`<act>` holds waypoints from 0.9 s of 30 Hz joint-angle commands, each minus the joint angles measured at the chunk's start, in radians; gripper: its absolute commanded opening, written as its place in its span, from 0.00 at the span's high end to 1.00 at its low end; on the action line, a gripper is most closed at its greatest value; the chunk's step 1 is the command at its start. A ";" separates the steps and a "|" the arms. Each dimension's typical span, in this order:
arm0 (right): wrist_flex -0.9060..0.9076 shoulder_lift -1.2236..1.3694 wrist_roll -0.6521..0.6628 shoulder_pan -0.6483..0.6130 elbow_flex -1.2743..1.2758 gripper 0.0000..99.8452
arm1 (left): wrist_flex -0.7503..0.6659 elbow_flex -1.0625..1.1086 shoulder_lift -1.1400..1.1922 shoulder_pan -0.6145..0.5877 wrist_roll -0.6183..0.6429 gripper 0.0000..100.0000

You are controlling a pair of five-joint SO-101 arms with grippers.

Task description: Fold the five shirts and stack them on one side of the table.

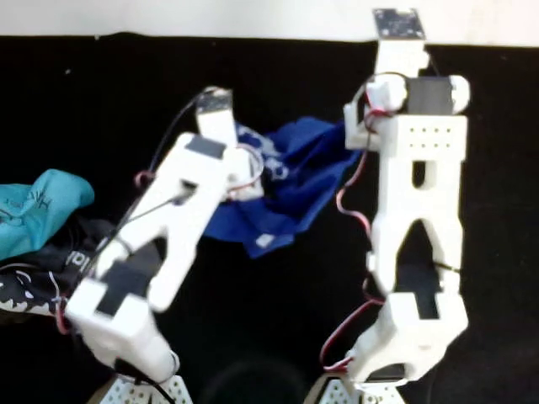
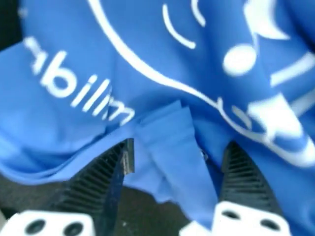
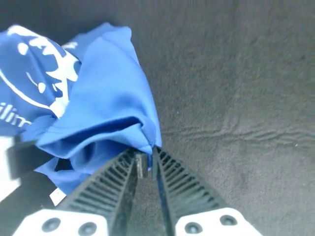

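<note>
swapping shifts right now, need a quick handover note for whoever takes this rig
Left tool: open, astride a raised fold of the blue shirt.
Right tool: shut on that shirt's edge.
Things: blue shirt bunched in the middle of the table; teal shirt and dark printed garments heaped at the table's edge beside the left arm.
Done: no folded stack visible.
Left: spread and fold the blue shirt, then the others, and stack them.

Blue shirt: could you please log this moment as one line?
blue shirt: crumpled between arms | left claw: open, straddling a fold | right claw: shut on shirt edge
</note>
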 commanded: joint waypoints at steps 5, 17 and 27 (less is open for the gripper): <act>0.010 -0.125 -0.002 0.012 0.025 0.99 | 0.106 -0.272 0.245 0.013 0.012 0.71; -0.048 -0.124 -0.006 0.016 0.177 0.99 | 0.411 -0.522 0.254 0.005 0.012 0.99; -0.163 -0.120 -0.008 0.053 0.071 0.99 | 0.703 -0.819 0.194 -0.079 -0.011 0.99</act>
